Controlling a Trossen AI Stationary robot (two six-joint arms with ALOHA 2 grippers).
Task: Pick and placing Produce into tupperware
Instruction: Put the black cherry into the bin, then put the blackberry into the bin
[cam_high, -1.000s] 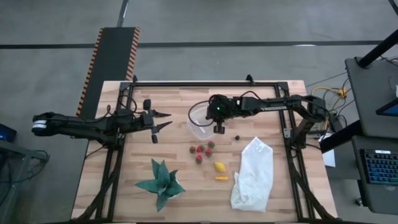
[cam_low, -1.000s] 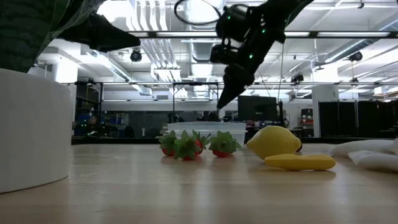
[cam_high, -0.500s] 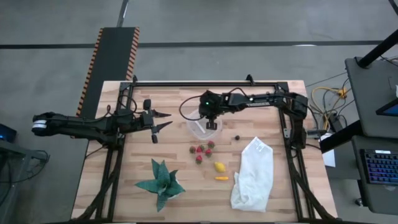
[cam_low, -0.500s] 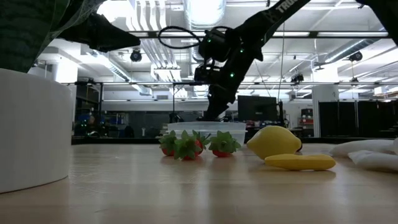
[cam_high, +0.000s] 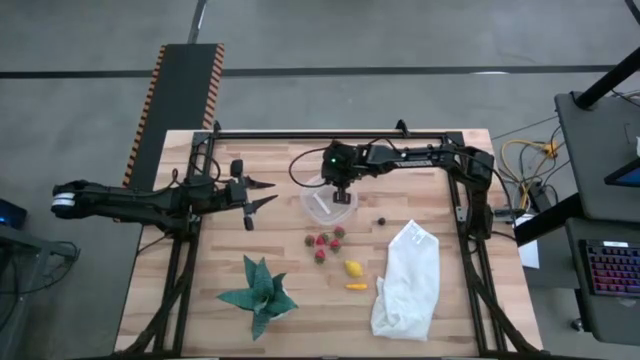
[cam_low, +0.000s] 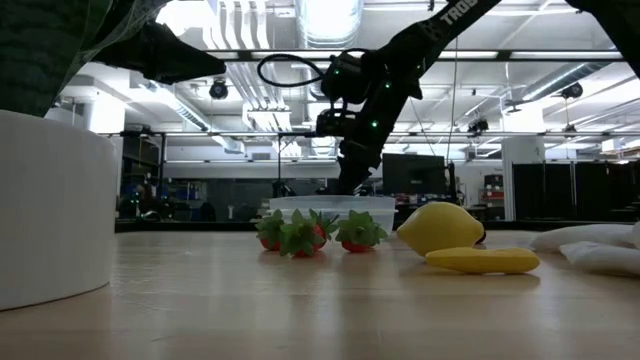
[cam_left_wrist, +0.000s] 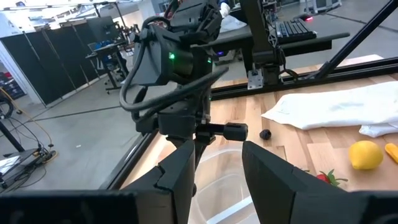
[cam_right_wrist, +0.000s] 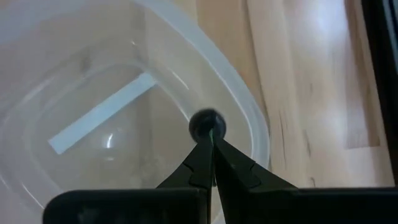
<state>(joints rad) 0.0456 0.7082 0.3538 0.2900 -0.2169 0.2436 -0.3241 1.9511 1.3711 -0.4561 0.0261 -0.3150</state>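
The clear tupperware (cam_high: 322, 208) with a white mark sits mid-table; it also shows low as the tub (cam_low: 300, 206) and under my right fingers as the tub (cam_right_wrist: 249, 124). My right gripper (cam_high: 341, 197) hangs over its right part, shut on a dark brown ball (cam_right_wrist: 208, 124). Several strawberries (cam_high: 325, 243), a yellow lemon (cam_high: 353, 268), an orange piece (cam_high: 356, 286) and a second dark ball (cam_high: 381, 220) lie on the wood nearer the table's near edge. My left gripper (cam_high: 262, 193) hovers open to the left of the tub. My right gripper pinches the dark brown ball (cam_right_wrist: 208, 124) between its two fingertips (cam_right_wrist: 198, 155), only at their free ends. The fingers come from above, pointing down. The ball is lifted clear, over the inside of the tub near its right wall.
A green spiky plant shape (cam_high: 258, 292) lies near the near-left edge, and a white cloth bag (cam_high: 408, 280) lies on the right. A black frame (cam_high: 330, 133) runs along the far edge. Bare wood lies between my left gripper and the tub.
My right gripper, carrying the dark ball, has swung toward the table's left and come down, from above the tub's right rim to low over its inside. The tub and the rest of the produce have stayed put.
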